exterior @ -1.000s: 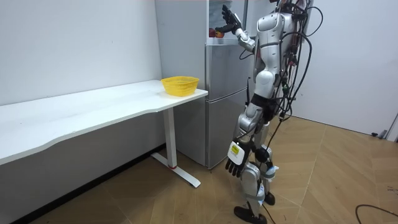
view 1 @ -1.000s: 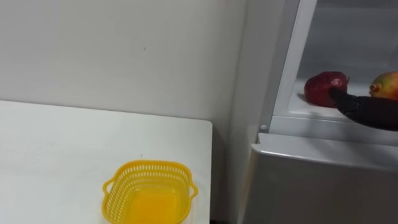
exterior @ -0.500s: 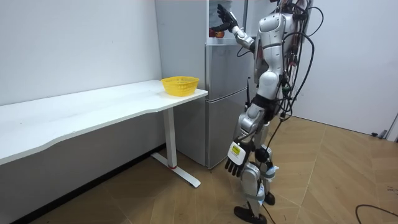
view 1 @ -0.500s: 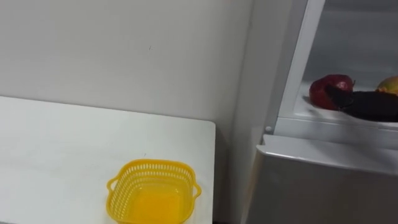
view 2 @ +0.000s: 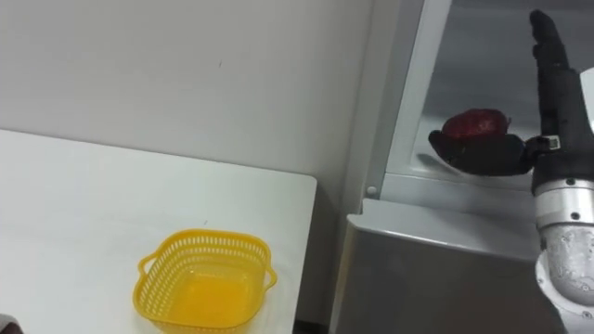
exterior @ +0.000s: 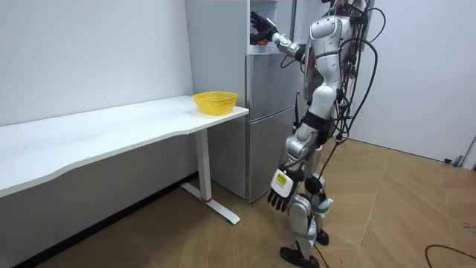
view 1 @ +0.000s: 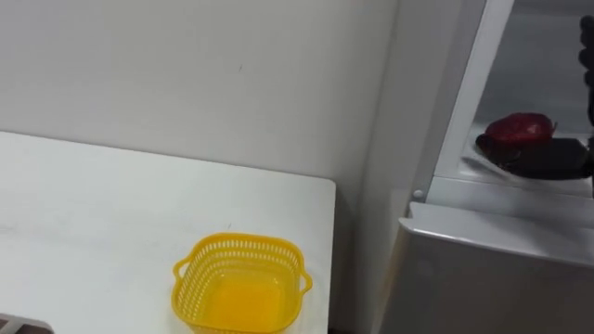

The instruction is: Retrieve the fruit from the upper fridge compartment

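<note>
On the upper fridge's shelf we see the red fruit lying near the front edge. Our right hand is inside just beside it, its fingers straight and upright, thumb stretched low before the fruit; whether it touches, we cannot tell. Our left hand hangs at the thigh, fingers relaxed. A yellow basket stands near the bench corner by the fridge.

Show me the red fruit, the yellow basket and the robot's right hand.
red fruit (view 2: 475, 122): right eye view, middle of its skin.
yellow basket (view 2: 206, 235): right eye view, its back rim.
right hand (view 2: 560, 116): right eye view, the palm below its raised fingers.
</note>
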{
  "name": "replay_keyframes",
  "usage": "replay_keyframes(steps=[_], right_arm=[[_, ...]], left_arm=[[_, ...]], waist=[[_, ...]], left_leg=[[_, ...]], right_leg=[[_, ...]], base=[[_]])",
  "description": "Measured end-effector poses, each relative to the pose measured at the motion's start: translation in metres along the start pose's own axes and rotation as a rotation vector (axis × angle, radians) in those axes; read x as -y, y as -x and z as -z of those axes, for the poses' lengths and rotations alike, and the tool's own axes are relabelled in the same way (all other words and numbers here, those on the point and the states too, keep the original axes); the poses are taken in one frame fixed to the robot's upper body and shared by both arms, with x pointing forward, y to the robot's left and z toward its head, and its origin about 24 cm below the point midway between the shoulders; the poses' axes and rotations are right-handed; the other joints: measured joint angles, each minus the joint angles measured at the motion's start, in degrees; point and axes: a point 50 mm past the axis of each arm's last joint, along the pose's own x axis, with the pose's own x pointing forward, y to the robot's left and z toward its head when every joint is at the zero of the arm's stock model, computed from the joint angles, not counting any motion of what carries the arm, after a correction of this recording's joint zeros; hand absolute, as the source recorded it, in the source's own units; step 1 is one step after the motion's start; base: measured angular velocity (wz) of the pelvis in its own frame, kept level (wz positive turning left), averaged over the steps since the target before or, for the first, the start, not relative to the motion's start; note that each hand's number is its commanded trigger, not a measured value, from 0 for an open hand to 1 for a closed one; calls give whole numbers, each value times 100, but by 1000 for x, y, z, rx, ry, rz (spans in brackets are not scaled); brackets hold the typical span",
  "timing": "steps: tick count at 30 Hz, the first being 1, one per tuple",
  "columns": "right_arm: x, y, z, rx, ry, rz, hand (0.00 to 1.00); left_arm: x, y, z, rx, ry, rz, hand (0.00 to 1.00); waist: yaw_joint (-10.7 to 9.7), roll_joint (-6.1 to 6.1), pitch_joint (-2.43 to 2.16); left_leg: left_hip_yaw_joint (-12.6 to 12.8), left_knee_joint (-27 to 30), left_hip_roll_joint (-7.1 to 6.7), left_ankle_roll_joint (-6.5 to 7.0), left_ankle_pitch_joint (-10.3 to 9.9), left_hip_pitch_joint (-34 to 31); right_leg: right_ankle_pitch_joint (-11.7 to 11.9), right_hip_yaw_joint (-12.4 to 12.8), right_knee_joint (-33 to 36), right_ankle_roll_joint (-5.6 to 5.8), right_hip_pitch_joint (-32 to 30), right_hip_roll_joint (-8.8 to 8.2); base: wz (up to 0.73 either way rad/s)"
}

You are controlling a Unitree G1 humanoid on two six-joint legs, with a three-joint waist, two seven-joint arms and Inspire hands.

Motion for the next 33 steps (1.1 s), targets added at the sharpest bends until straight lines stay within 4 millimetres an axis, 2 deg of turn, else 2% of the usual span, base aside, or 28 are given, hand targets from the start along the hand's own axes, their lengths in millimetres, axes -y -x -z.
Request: replay_keyframes(steps=[7, 12, 25, 33], right_arm=[[-1, -14, -8, 22, 37, -38, 0], [-2, -14, -5, -4, 49, -70, 0], [-1, -13, 25, -162, 87, -171, 0], [-1, -15, 33, -214, 56, -182, 0]], left_arm=[[-3, 1, 1, -9, -4, 17, 0], [-2, 1, 3, -28, 0, 34, 0], [-2, 0, 7, -68, 10, 48, 0], [-2, 1, 9, -90, 15, 45, 0]], waist=[[5, -46, -6], [9, -108, -2], [9, -136, -11], [11, -197, -56]], left_leg=[[-54, 22, -2, 0, 0, -9], [-81, 42, -6, 0, 0, -19], [-76, 38, -12, 0, 0, -15], [-79, 44, -18, 0, 0, 13]], right_leg=[[0, 0, 3, 0, 20, 2], [0, 1, 2, 0, 40, 0], [0, 50, 6, 0, 59, 1], [0, 65, -1, 0, 86, -1]], base=[[2], [3], [0], [0]])
